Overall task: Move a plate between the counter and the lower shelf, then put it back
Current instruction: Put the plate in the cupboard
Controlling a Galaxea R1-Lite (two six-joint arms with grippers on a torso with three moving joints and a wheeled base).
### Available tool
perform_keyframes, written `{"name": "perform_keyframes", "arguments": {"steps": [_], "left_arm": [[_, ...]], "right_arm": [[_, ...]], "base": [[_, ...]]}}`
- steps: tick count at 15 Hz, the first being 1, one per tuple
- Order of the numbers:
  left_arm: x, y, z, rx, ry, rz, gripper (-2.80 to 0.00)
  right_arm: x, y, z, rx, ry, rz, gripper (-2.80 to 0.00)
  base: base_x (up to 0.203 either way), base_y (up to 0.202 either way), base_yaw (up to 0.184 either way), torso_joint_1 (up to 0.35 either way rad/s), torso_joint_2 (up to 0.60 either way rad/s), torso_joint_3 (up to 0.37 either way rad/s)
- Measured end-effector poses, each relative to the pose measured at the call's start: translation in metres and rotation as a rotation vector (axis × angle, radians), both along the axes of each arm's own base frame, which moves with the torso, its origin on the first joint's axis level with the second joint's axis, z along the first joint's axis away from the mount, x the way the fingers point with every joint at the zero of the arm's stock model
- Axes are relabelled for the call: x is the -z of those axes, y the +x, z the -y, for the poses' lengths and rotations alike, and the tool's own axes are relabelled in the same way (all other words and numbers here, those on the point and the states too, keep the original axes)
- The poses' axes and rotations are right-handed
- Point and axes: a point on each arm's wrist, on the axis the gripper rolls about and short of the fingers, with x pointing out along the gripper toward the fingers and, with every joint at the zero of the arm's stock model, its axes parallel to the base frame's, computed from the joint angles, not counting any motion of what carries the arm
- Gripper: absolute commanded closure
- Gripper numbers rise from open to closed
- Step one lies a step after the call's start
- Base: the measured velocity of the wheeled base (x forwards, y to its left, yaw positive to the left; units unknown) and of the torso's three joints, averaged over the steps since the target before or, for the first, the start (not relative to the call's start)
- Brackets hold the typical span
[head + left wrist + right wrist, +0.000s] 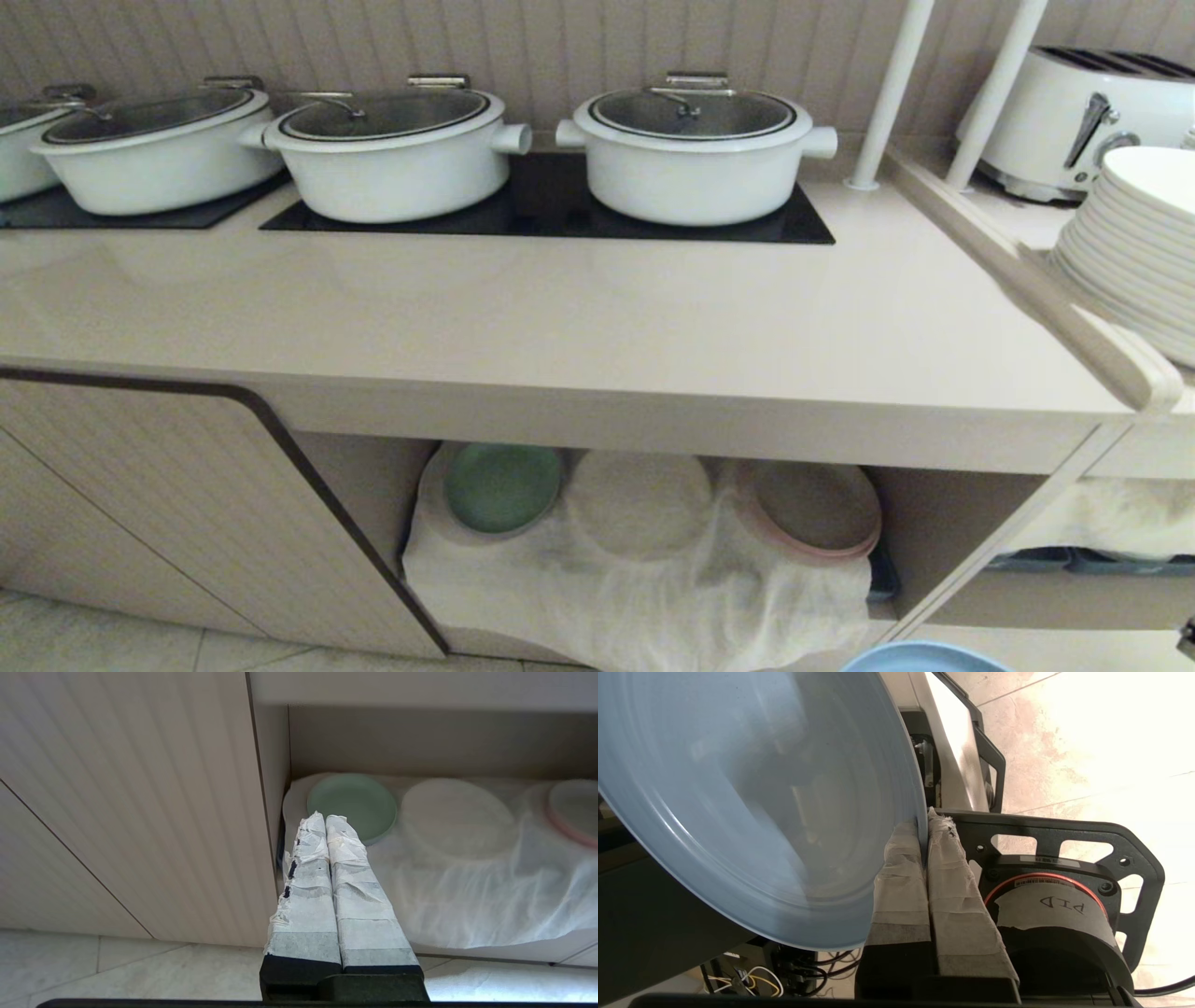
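Your right gripper (pixel 924 826) is clamped tight on the rim of the light blue plate (pixel 747 807), taped fingers (pixel 901 877) pinching the edge from both sides. The plate hangs off the gripper with its upper side facing the wrist camera. From the head camera you only catch a sliver of it at the bottom edge, down low in front of the cabinet, so it's on neither the counter (pixel 579 317) nor the lower shelf (pixel 952 509).

Your left gripper (pixel 325 819) is closed with nothing in it, the two taped fingers pressed together, pointing toward the left end of the shelf beside the ribbed cabinet door (pixel 140 812).

On the shelf, a white cloth (pixel 644 597) drapes over the base and hangs off the front. A green plate (pixel 501 485) sits at the left, a whitish plate (pixel 639 504) in the middle, and a pink-rimmed plate (pixel 810 509) on the right. Up top, four white pots (pixel 695 149) with glass lids sit on the black hob panels (pixel 551 210), and a stack of white plates (pixel 1134 243) sits on the side ledge near a toaster (pixel 1083 117).
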Motion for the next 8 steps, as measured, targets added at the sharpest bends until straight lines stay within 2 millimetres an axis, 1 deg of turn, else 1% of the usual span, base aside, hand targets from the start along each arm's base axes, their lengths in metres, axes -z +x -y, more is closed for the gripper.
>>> {"name": "perform_keyframes", "arguments": {"steps": [8], "left_arm": [[0.0,0.0,0.0,0.0,0.0,0.0,0.0]], "right_arm": [[0.0001,-0.0009,0.0003,-0.001,0.001,0.004,0.0]], "base": [[0.0,0.0,0.0,-0.223,0.51,0.289]]}}
